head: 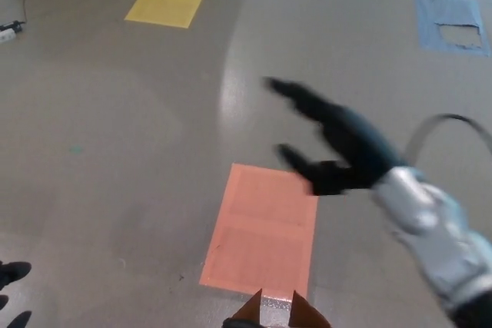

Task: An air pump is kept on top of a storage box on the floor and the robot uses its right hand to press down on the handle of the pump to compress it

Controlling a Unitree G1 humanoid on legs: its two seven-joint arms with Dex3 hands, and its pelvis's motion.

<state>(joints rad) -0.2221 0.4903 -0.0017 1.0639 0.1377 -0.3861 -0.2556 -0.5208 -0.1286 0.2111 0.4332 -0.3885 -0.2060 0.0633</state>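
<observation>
Grey floor fills your view; your right robot hand hangs empty above an orange patch, fingers spread wide.

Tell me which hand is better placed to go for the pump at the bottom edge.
The right. The black right hand is raised over the grey floor with fingers spread, holding nothing. The left hand is barely in view. Only brown flaps with a silvery part between show at the bottom edge; the handle cannot be made out.
</observation>
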